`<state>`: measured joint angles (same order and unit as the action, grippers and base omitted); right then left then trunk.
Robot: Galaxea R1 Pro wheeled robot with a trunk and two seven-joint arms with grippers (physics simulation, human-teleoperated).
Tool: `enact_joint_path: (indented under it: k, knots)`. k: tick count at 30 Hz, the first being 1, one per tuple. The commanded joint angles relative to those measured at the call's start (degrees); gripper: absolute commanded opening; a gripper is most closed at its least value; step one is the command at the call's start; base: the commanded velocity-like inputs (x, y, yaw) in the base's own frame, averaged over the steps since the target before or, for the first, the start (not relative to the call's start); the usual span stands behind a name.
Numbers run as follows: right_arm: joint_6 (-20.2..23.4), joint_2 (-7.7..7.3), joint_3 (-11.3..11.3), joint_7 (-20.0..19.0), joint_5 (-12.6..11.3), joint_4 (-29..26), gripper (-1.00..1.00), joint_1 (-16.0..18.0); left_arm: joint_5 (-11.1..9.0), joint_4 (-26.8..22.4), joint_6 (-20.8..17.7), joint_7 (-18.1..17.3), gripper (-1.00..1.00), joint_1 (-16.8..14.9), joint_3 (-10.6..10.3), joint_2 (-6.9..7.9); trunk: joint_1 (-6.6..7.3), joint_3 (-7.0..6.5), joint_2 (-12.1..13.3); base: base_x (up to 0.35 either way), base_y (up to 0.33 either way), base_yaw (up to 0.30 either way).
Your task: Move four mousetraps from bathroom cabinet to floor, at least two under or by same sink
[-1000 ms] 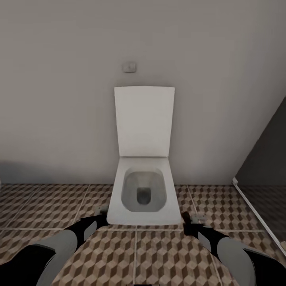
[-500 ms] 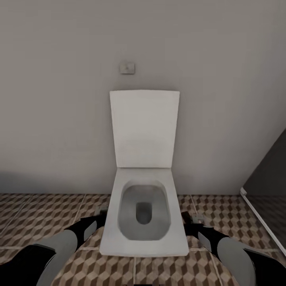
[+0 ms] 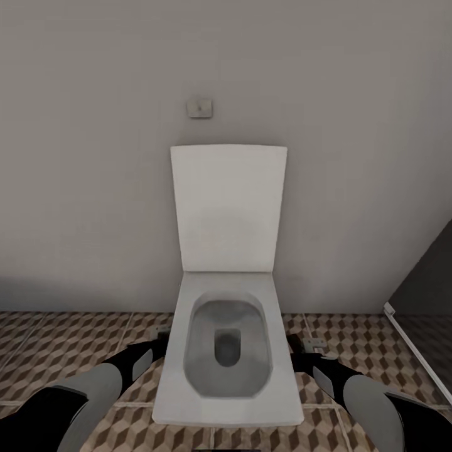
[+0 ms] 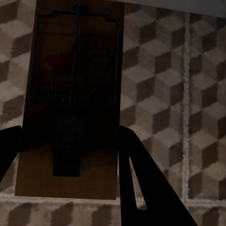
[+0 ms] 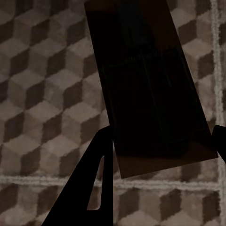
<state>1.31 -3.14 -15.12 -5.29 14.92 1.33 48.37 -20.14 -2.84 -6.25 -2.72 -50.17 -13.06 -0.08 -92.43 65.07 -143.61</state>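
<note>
In the left wrist view a mousetrap (image 4: pixel 70 70), a brown wooden slab with a wire bar and spring, sits between the dark fingers of my left gripper (image 4: pixel 70 141), which is shut on it. In the right wrist view my right gripper (image 5: pixel 160 136) is shut on a second, darker mousetrap (image 5: pixel 141 70). Both traps hang above the cube-patterned bathroom floor (image 3: pixel 63 339). In the head view my left gripper (image 3: pixel 162 336) and right gripper (image 3: pixel 307 344) are on either side of a toilet. The cabinet and the sink are out of view.
A white toilet (image 3: pixel 229 389) with its lid raised stands straight ahead against the grey wall, with a small flush plate (image 3: pixel 199 108) above it. A dark panel with a white bottom rail (image 3: pixel 420 282) closes off the right side.
The whole view has moved closer to the toilet, which now looks larger and lower in the picture. Both arms keep their pose relative to the camera.
</note>
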Motion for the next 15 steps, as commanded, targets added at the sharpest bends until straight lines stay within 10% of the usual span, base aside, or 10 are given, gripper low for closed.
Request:
enact_joint_path:
  k: [1, 15]
  knots:
    - [0.1, -0.03, -0.5, -0.1, 0.5, 0.1, -1.00, 0.1, -0.4, -0.1, -0.3, -0.1, -1.00, 0.0, -0.5, 0.07, 0.01, 0.04, 0.0, 0.004, 0.000, 0.000]
    - [0.2, -0.03, -0.5, 0.4, 0.4, -0.2, -1.00, 0.1, -0.4, -0.1, -0.3, -0.1, -1.00, 0.0, -0.5, 0.00, 0.01, 0.04, 0.0, 0.001, 0.000, 0.000]
